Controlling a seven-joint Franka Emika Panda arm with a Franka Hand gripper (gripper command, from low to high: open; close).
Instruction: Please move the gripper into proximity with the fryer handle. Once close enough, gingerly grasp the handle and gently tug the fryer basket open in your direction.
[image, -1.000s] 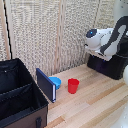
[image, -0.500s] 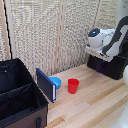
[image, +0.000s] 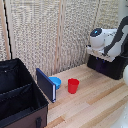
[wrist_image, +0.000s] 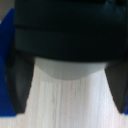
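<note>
In the exterior view the boxy black air fryer (image: 111, 68) stands on the wooden table at the exterior view's right. My white arm reaches over it, and the pale grey gripper (image: 98, 54) hangs at its upper front edge, hiding the fryer handle there. In the wrist view a chunky, blurred black bar (wrist_image: 70, 42) spans the picture: the fryer handle, very close. A pale rounded shape (wrist_image: 70, 67) shows beneath it. My gripper (wrist_image: 69, 100) is closed on the handle, with the dark fingers (wrist_image: 17, 85) on either side. I cannot pick out the fryer basket as a separate part.
A large black fabric crate (image: 17, 97) with dividers fills the exterior view's lower left. Beside it stand a dark blue flat panel (image: 46, 84), a blue bowl (image: 56, 82) and a red cup (image: 73, 85). A woven screen (image: 50, 35) closes off the back.
The arm has shifted slightly towards the exterior view's right and settled at the fryer's front. Nothing else has moved.
</note>
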